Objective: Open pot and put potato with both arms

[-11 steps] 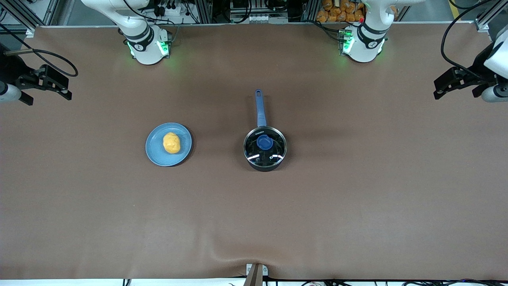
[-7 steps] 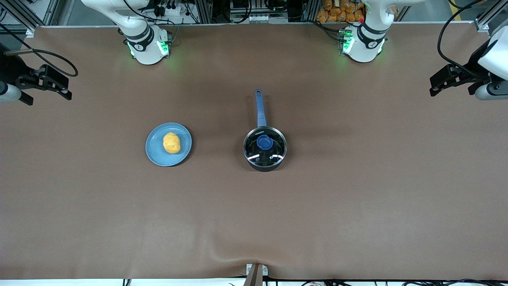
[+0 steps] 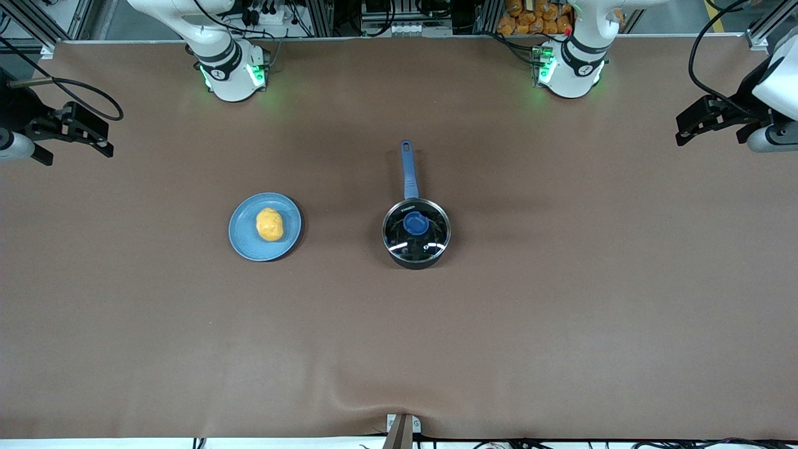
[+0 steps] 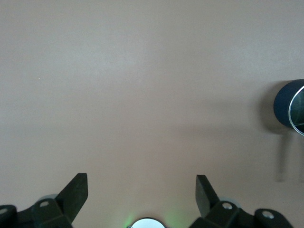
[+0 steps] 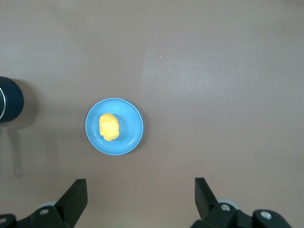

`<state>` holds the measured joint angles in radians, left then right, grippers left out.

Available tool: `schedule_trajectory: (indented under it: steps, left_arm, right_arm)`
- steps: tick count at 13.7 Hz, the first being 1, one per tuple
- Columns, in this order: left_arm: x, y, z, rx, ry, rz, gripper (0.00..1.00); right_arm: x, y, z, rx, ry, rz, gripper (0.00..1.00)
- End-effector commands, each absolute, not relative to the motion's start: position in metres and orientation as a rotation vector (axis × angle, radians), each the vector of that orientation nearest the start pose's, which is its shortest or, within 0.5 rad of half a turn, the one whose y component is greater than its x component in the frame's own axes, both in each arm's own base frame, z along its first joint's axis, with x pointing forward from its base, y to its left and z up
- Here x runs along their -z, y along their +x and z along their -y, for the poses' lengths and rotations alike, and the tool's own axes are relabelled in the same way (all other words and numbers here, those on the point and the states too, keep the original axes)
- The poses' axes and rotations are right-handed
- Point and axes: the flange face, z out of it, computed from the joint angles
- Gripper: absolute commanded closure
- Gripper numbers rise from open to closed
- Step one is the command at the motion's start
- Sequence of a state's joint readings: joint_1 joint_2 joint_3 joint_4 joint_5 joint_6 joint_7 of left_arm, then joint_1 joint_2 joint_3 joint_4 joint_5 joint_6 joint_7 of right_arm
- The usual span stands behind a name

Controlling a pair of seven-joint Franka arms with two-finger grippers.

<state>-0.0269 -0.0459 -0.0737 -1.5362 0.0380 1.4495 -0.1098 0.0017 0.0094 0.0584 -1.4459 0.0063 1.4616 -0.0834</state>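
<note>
The black pot (image 3: 416, 234) stands mid-table with its glass lid and blue knob (image 3: 416, 222) on and its blue handle (image 3: 408, 168) pointing toward the robots' bases. The yellow-orange potato (image 3: 269, 224) lies on a blue plate (image 3: 243, 238) beside the pot, toward the right arm's end. My right gripper (image 3: 103, 140) is open and empty over its end of the table; its wrist view shows the potato (image 5: 109, 126), the plate (image 5: 134, 124) and the pot's wall (image 5: 10, 105). My left gripper (image 3: 686, 128) is open and empty over its end; the pot (image 4: 289, 109) shows at that view's edge.
The brown table cover (image 3: 561, 312) has a wrinkle at the edge nearest the camera, by a small clamp (image 3: 402, 427). A heap of orange lumps (image 3: 530, 15) sits off the table near the left arm's base.
My left gripper has shifted a little toward the pot's end and toward the robots' side of the table. The right arm, pot and potato have not moved.
</note>
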Motion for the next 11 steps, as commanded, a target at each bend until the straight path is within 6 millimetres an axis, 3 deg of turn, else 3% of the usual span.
schedule_trajectory:
  steps: [1,5,7,11]
  left_arm:
    - [-0.652,0.526,0.053,-0.085,-3.113,0.008,0.00]
    - [-0.646,0.534,0.057,-0.078,-3.115,0.007,0.00]
    - [-0.632,0.542,0.061,-0.108,-3.115,-0.005,0.00]
    - [-0.606,0.553,0.115,-0.135,-3.118,-0.105,0.00]
  right_arm:
    - [-0.669,0.542,-0.033,0.010,-3.121,0.211,0.00]
    - [-0.668,0.543,-0.033,0.010,-3.120,0.213,0.00]
    - [-0.668,0.543,-0.033,0.010,-3.120,0.213,0.00]
    - [-0.668,0.543,-0.034,0.010,-3.108,0.215,0.00]
